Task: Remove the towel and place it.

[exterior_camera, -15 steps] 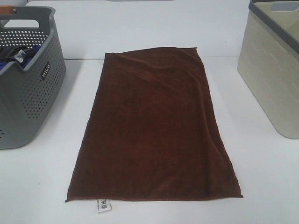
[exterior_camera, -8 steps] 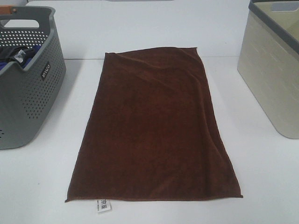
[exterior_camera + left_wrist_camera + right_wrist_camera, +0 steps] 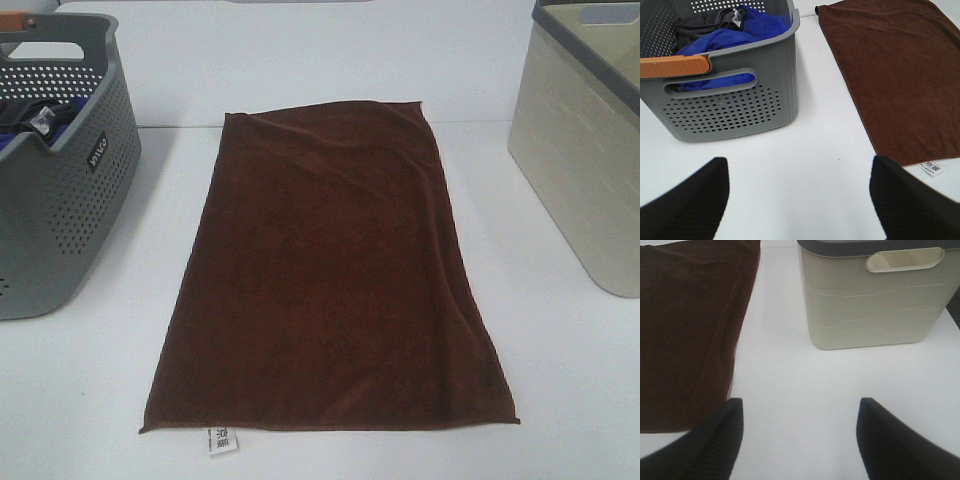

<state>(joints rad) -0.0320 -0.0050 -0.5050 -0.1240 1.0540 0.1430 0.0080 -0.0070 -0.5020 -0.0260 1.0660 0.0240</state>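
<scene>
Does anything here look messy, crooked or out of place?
Little stands out. The brown towel lies spread on the white table, slightly skewed with soft wrinkles near its far edge. Laundry sits bunched inside the grey basket. Nothing looks spilled or damaged.

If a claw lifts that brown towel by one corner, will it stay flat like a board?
Probably not. The towel lies limp on the table with soft ripples near its far edge, so it would likely droop and hang. Its plush surface looks grippy rather than slippery. Spread this wide, it may drag across the table before lifting clear.
</scene>
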